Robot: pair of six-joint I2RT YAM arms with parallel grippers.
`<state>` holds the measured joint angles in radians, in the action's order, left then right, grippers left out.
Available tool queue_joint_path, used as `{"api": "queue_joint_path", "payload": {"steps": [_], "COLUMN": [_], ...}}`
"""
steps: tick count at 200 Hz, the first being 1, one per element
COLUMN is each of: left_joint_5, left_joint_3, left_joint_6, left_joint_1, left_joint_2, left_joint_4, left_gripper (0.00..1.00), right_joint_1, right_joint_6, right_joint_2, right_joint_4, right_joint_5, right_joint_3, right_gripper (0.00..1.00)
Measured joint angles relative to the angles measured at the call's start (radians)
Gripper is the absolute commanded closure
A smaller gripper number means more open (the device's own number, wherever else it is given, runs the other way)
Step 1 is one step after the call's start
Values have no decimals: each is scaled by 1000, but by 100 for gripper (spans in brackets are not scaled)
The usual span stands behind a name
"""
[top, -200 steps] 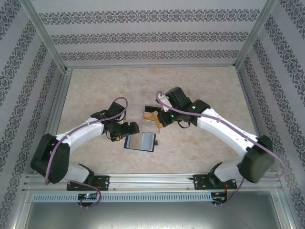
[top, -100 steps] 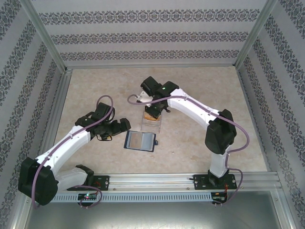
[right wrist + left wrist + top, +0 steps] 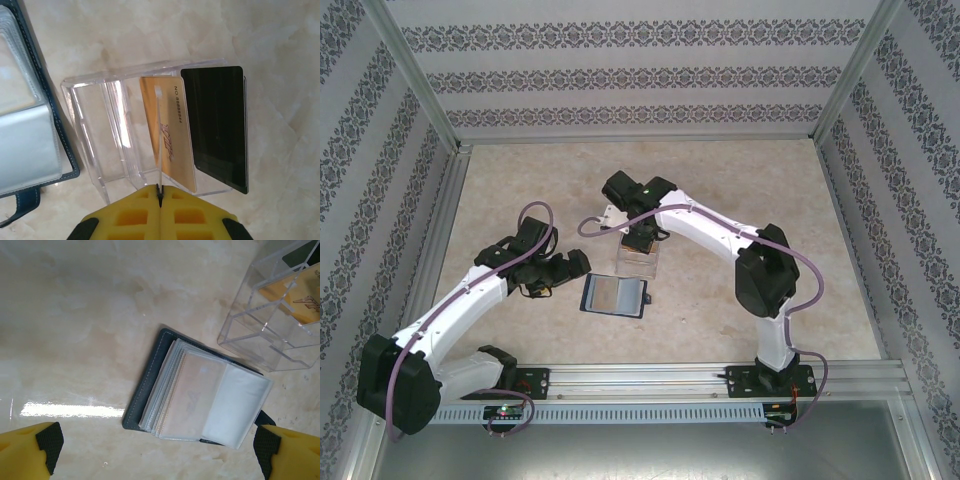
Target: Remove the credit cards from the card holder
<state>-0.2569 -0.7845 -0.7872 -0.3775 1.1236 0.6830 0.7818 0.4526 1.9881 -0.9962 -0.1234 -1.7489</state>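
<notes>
The card holder [image 3: 615,296] lies open on the table, navy cover [image 3: 144,390] under fanned clear sleeves, also at left in the right wrist view [image 3: 67,155]. My left gripper [image 3: 565,272] hovers just left of it, open, its yellow fingertips [image 3: 30,452] wide apart and empty. My right gripper [image 3: 159,192] is shut on a thin credit card [image 3: 158,140] seen edge-on, held over the clear acrylic stand [image 3: 640,262]. A gold card [image 3: 172,145] and a black card [image 3: 220,125] stand in the stand's slots.
The acrylic stand [image 3: 260,335] sits right behind the card holder, almost touching it. Patterned walls and metal frame posts [image 3: 415,95] enclose the table. Open marble-look tabletop [image 3: 550,175] lies behind and to both sides.
My right arm has swung its wrist leftward and come over the stand from behind, gripper staying shut. My left gripper has drawn back a little to the left of the card holder.
</notes>
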Motion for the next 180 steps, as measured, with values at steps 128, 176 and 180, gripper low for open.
{"api": "queue_joint_path", "payload": {"steps": [128, 176, 180], "left_joint_5": [-4, -4, -5], "left_joint_3": [23, 25, 27], "left_joint_6": [0, 0, 0], "left_joint_1": [5, 13, 13], "left_joint_2": [-19, -20, -20], "left_joint_4": [8, 9, 9], "left_gripper": [1, 0, 1], "right_joint_1": [21, 21, 21], "right_joint_6": [49, 49, 49], "right_joint_2": [68, 77, 77], "right_joint_4": [55, 67, 68], "right_joint_5": [-46, -64, -66], "right_joint_3": [-8, -8, -8], "right_gripper": [100, 92, 92]}}
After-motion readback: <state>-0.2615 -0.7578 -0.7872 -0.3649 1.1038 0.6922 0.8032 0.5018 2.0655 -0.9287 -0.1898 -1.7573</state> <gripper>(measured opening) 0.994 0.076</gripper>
